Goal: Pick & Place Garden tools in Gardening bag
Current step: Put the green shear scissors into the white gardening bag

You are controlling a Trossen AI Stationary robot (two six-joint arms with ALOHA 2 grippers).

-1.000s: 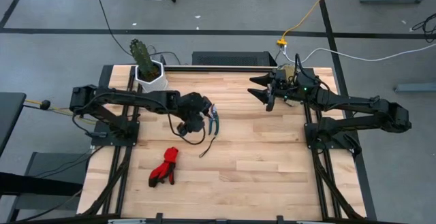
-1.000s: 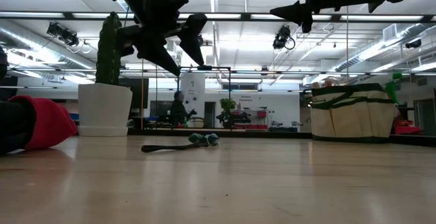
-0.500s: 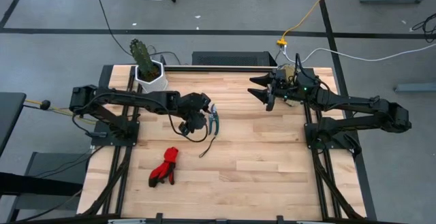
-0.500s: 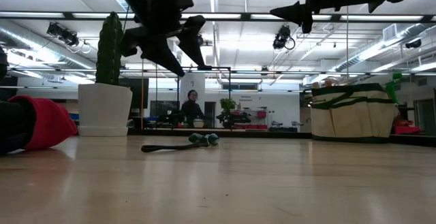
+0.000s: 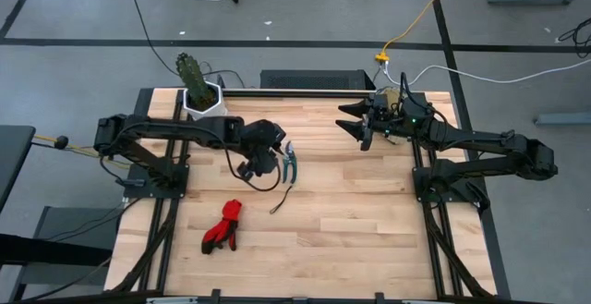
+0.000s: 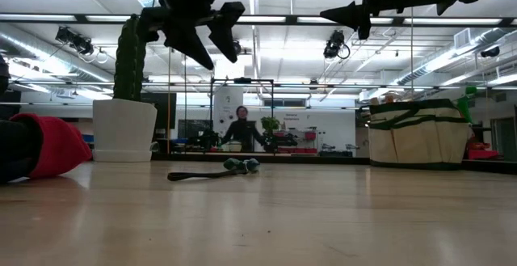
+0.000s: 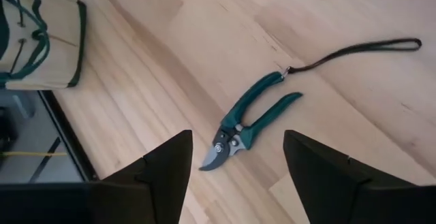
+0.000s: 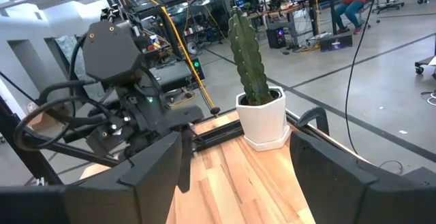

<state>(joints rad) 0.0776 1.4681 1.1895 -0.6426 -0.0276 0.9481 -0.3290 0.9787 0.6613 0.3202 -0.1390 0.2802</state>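
Red gloves (image 5: 223,226) are laid at the table's near left part. A thin dark cord (image 7: 354,49) is seen attached to the pruning shears (image 7: 245,122), which lie flat mid-table. The left gripper (image 5: 280,155) is held above and just beside the shears, fingers spread wide, nothing grasped. The right gripper (image 5: 352,123) is raised at the far right, fingers likewise spread. The gardening bag (image 6: 416,132) is stood at the far right edge. A white pot (image 5: 204,103) with cactus is placed far left.
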